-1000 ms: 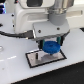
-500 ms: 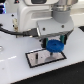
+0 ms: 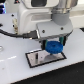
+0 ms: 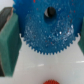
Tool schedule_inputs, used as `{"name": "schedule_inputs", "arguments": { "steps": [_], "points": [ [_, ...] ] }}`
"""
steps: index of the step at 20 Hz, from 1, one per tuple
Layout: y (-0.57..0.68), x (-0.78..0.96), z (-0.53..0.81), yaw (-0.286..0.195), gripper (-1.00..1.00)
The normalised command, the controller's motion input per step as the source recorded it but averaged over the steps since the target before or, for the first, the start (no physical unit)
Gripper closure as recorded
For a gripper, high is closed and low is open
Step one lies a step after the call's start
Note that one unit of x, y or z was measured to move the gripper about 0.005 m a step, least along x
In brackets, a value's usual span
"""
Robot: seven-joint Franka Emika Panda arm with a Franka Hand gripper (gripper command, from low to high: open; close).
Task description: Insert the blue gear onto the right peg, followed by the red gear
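Gripping toothed blue gear point(image 4: 46, 32), teal padded jaws.

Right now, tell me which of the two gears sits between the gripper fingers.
The blue gear, the large toothed disc with a centre hole, sits between the teal fingers. The red gear lies apart, only its edge showing in the wrist view.

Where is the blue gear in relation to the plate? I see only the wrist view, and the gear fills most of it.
Observer: The blue gear hangs over the grey plate, towards its end at the exterior view's right.
Operator: What does the plate lie on?
Observer: It lies flat on a white table.
Operator: Is there anything beside the arm?
Observer: A black cable runs to the wrist from the exterior view's left.
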Motion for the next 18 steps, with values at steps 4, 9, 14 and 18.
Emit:
{"name": "schedule_inputs", "arguments": {
  "steps": [4, 9, 14, 18],
  "points": [
    [-0.04, 0.13, 0.1, 0.0, 1.0],
    [-0.02, 0.07, 0.22, 0.0, 1.0],
    [-0.02, -0.02, 0.29, 0.0, 1.0],
    [-0.06, 0.13, 0.01, 0.0, 1.0]
  ]
}}
